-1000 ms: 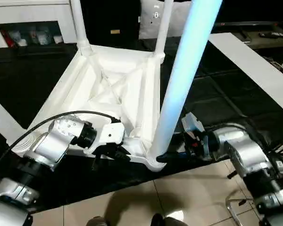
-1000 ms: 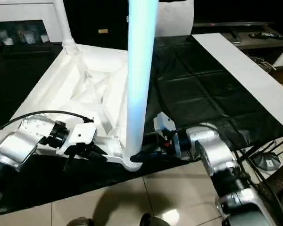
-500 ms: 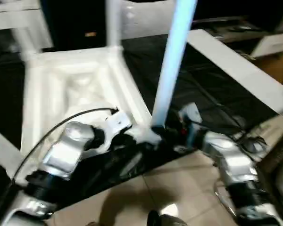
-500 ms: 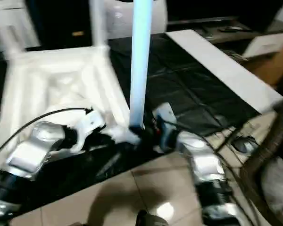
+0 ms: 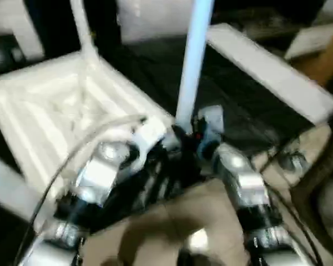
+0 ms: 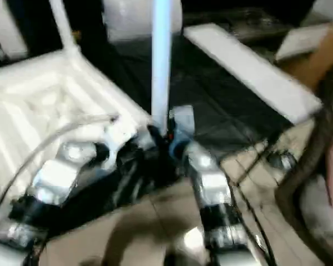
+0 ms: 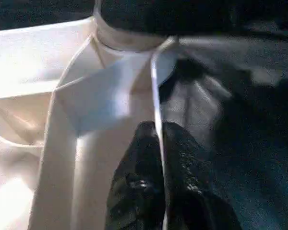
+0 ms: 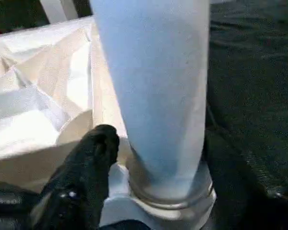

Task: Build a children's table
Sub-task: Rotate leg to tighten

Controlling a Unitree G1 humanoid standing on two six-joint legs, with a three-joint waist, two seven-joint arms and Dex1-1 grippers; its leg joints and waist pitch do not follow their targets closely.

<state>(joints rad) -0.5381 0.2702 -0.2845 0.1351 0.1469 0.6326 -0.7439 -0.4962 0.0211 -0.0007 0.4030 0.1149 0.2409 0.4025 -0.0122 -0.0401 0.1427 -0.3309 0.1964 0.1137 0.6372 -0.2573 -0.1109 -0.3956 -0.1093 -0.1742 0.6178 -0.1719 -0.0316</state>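
1. Black-covered tabletop (image 5: pixel 250 105) carries the upside-down children's table (image 5: pixel 50 111); a white board (image 5: pixel 266 66) lies at the far right.
2. Since a second ago the table has swung round, its near corner now between both arms.
3. Left hand (image 7: pixel 156 191) is clenched on the table's thin rim.
4. Right hand (image 8: pixel 149 191) sits at the base of the leg (image 8: pixel 153 86); one finger (image 8: pixel 89 167) stands off it, so grip unclear, likely letting go.
5. Leg stands upright in its corner socket (image 8: pixel 168 199), probably seated.

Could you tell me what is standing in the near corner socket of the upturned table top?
A tapered white leg stands upright in that socket. Its seated end is hidden inside the socket.
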